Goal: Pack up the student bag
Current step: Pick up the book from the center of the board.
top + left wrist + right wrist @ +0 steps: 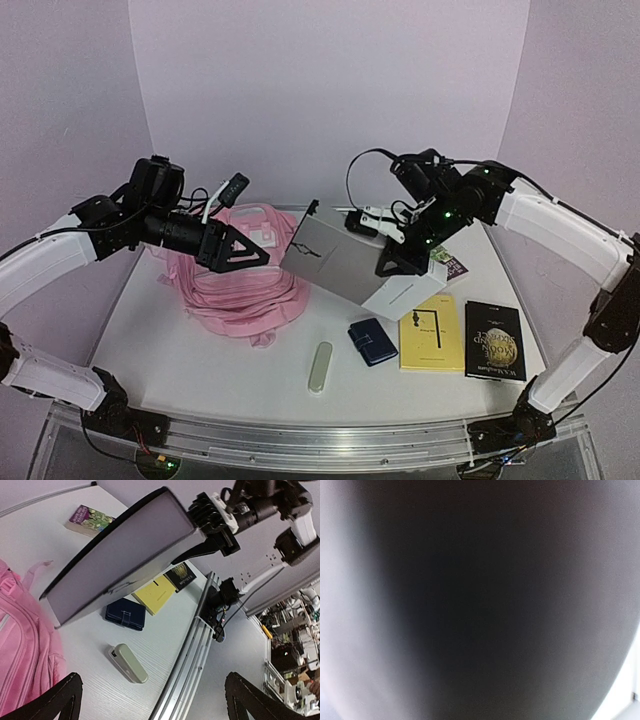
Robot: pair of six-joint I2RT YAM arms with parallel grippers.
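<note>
The student bag (235,290) lies flat on the bench's (200,370) left half, its long axis running far to near; which end is its top I cannot tell. The left claw (260,252) gapes empty above it. The right claw (393,262) grips a tilted grey slab (335,258).

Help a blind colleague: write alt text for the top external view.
The right gripper holds a flat grey case tilted above the table, beside the pink student bag. The left gripper hangs open over the bag; a yellow book lies at right.

Top camera looking down on grey slab (345,262) from behind arm bases. Left wrist camera viewing same slab closer, from its left. Right wrist camera giving dark blur.
</note>
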